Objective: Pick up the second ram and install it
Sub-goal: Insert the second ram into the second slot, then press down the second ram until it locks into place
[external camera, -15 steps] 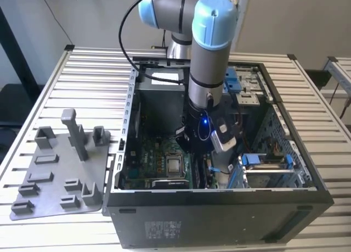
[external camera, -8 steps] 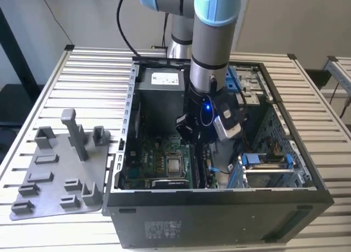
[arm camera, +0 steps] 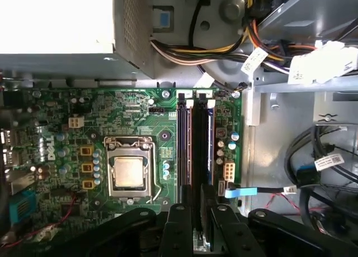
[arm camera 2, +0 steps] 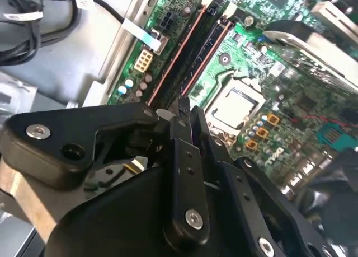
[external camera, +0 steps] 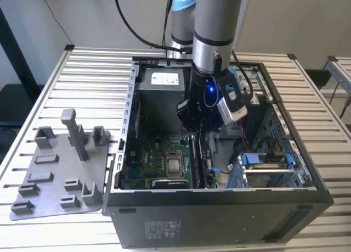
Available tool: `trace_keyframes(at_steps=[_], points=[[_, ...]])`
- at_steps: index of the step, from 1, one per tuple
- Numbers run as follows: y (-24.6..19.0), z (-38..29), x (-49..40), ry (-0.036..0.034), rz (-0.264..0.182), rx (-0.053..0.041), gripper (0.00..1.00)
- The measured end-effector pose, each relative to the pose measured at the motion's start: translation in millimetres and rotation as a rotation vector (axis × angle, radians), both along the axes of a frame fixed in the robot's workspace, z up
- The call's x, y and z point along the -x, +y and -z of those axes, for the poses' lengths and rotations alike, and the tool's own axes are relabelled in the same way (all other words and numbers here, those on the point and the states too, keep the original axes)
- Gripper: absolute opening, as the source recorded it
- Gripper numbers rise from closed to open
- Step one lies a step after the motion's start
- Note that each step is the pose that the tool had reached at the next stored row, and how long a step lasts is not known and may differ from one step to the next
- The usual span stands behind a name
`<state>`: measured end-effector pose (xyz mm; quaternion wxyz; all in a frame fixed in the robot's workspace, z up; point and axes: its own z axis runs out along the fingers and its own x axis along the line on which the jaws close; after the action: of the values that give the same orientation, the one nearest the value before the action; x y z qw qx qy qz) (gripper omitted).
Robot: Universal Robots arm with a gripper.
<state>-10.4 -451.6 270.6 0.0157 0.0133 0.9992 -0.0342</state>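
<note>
My gripper (external camera: 198, 132) reaches down into the open computer case (external camera: 219, 200), over the memory slots (external camera: 197, 164) of the green motherboard (arm camera: 128, 117). In the first wrist view the fingers (arm camera: 178, 218) are shut on the second ram (arm camera: 199, 150). I see it edge-on as a long black strip lying along the slots, just right of the processor socket (arm camera: 128, 172). In the second wrist view the gripper (arm camera 2: 182, 114) pinches a thin dark edge in line with the red-edged slots (arm camera 2: 193, 50). Whether the stick touches a slot is hidden.
A grey plastic parts holder (external camera: 60, 169) lies on the slatted table at the exterior view's left of the case. Inside the case are the power supply (external camera: 159, 79), bundled cables (arm camera: 224, 50) and a drive cage (external camera: 269, 169) close beside the slots.
</note>
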Motion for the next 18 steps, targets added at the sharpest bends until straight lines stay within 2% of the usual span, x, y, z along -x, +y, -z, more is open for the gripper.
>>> trace_keyframes(at_steps=[6, 8, 18], points=[[0.0, -0.7, 0.7, -0.0002, 0.0, -0.0005, 0.19], [0.0, -0.8, 1.0, -0.0001, 0.0, -0.0004, 0.11], [0.0, -0.8, 2.4, -0.0001, 0.0, -0.0004, 0.11]])
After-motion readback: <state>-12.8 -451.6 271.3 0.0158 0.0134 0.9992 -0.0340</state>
